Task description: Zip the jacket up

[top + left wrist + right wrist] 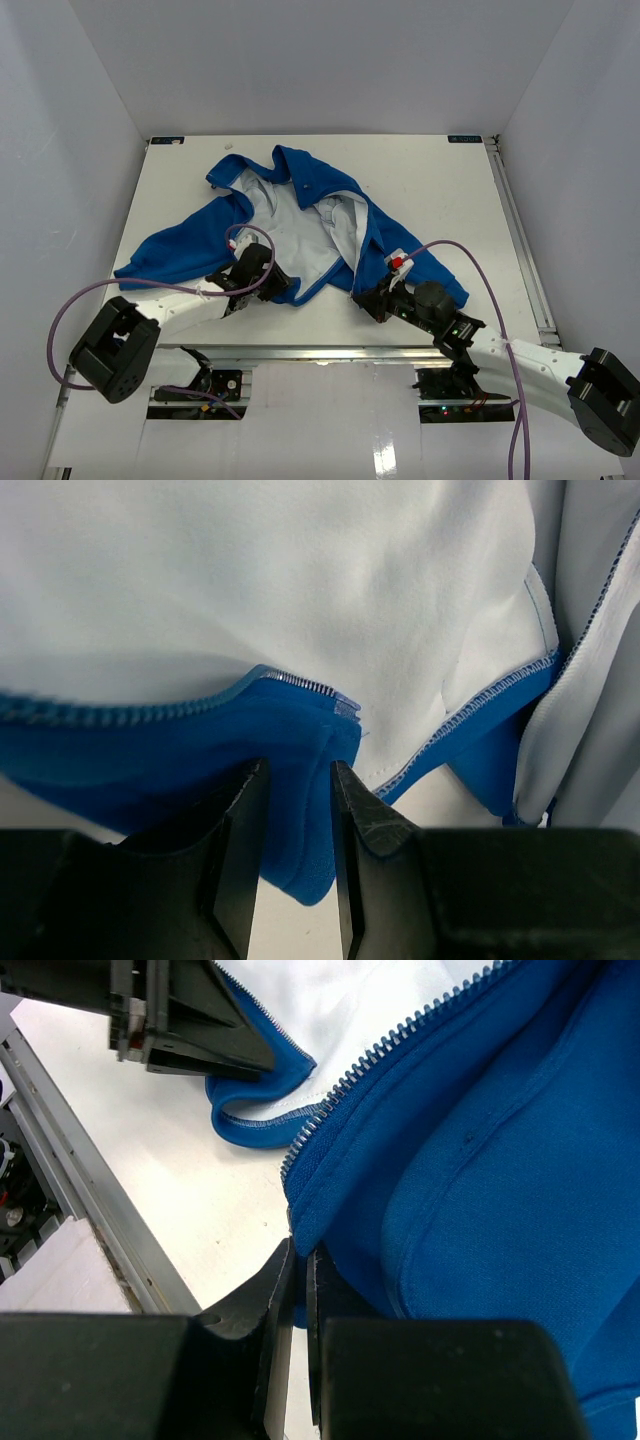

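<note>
Jacket (300, 215) lay spread open on the white bench (440, 180). It was a soft bright-blue garment with its pale grey-white lining (250, 570) turned up across the middle. One sleeve trailed out to the left, and the collar end pointed toward the far side.

Its two front edges ran down toward the near side of the bench, apart from each other. Light-coloured zipper teeth (400, 1040) lined the front edge on the right and ended just above the right fingers (272, 1295). Those fingers were clenched almost together on the bottom corner of that blue edge, raised above the bench.

The left fingers (240, 830) stood a little apart with the blue hem beneath them. They were over the bottom of the other front edge, where a short run of teeth showed along the seam between the blue cloth and the lining.

Two small dark tags (165, 140) sat at the far corners of the bench, their teal marks too small to read.
</note>
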Controlling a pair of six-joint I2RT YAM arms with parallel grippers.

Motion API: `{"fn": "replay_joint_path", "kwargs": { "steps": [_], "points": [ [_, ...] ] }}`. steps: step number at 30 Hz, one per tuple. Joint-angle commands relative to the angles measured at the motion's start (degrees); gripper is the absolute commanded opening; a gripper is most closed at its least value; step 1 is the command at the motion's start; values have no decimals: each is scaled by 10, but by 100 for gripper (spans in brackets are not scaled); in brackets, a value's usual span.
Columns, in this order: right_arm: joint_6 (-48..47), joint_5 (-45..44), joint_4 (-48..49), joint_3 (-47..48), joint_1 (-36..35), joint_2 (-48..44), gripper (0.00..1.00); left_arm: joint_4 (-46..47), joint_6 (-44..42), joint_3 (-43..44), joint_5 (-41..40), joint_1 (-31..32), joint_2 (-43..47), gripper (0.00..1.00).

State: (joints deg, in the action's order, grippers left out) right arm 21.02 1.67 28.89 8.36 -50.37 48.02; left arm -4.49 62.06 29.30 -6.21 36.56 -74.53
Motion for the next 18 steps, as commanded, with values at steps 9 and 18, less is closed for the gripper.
{"fn": "replay_joint_path", "kwargs": {
  "steps": [9, 18],
  "points": [
    [1, -2, 36, 5, -3, 4, 9, -94, 48, 14, 5, 1, 44, 40],
    [3, -2, 36, 1, -3, -3, 8, -79, 62, 51, 45, 2, -53, 45]
  ]
}}
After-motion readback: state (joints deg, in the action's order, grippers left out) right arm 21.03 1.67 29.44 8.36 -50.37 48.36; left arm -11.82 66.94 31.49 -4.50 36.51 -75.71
